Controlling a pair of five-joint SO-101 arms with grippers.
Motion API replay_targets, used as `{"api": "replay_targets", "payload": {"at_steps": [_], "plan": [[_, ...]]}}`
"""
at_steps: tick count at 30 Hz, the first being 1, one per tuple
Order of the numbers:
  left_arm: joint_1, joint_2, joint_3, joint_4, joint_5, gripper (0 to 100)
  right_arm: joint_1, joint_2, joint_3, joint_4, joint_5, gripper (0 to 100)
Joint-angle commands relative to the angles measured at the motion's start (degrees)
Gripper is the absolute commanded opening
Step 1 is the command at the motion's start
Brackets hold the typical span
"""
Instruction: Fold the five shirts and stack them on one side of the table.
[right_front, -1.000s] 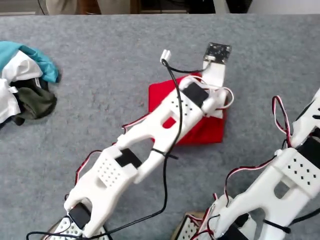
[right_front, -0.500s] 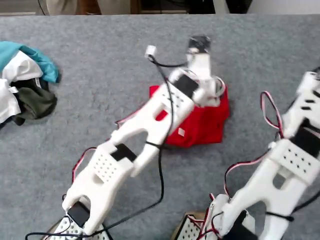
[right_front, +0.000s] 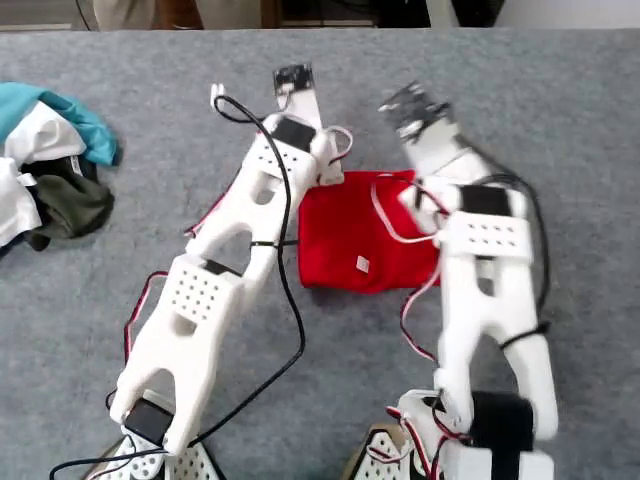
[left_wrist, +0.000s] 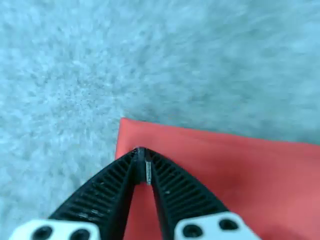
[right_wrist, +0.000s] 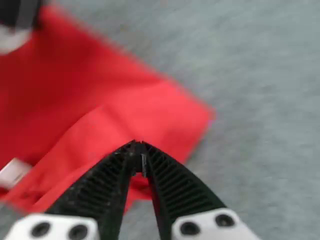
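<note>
The red shirt (right_front: 360, 240) lies folded into a flat square near the middle of the grey table (right_front: 560, 110). Both arms bend over its far side. The left gripper (left_wrist: 141, 167) has its fingers pressed together, with the tips just inside the shirt's far corner on the pile's side. The right gripper (right_wrist: 138, 160) is closed as well, its tips over the red cloth close to the opposite far corner, above a folded edge. Whether either one pinches fabric, I cannot tell. A heap of unfolded shirts (right_front: 45, 165), teal, white and dark green, sits at the table's left edge, well apart from the red one.
</note>
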Motion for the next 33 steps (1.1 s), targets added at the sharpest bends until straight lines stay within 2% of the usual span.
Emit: {"api": "replay_targets", "payload": {"at_steps": [1,6,10,16,24,33], "plan": [[-0.2,2.4,-4.3,-1.2,-0.2,2,-1.8,1.8,-3.6,2.2,0.4,0.5],[-0.1,5.2,-9.3,2.1,-0.2,2,-2.1,5.9,-5.8,-0.7,-0.5,0.3],[0.1,5.7,-9.4,3.5,-0.3,2,-2.5,11.1,-8.5,-4.9,-5.5,0.5],[-1.8,6.1,-12.8,7.6,-0.2,2,-4.8,21.1,-14.2,-6.3,-8.4,0.5],[-1.8,6.3,-14.2,9.2,-0.2,2,-4.4,31.8,-22.5,1.0,-10.9,0.3],[-1.8,6.3,-14.5,9.1,-0.2,2,-1.1,32.7,-32.7,20.4,-10.1,0.3]]}}
